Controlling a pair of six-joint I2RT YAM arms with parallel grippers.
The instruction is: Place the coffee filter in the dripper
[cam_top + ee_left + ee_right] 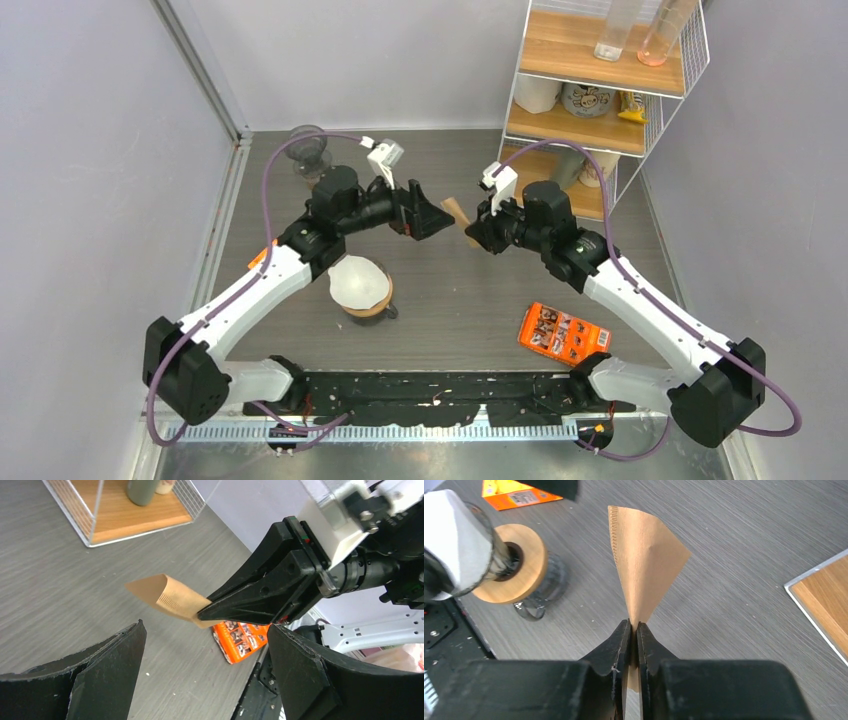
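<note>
One tight pinch by the right gripper (pixel 634 627) on the narrow end of the brown paper filter (pixel 646 565), held in mid-air with its wide edge fanned out free. Facing it at close range, the left gripper (pixel 443 215), spread wide and holding nothing. Well apart beside the left arm, the white dripper (pixel 360 283) on a glass jug. Open tabletop (pixel 460 300) between, an orange packet (pixel 563 332) near the right arm, a wire shelf (pixel 600 95) at the far right edge.
</note>
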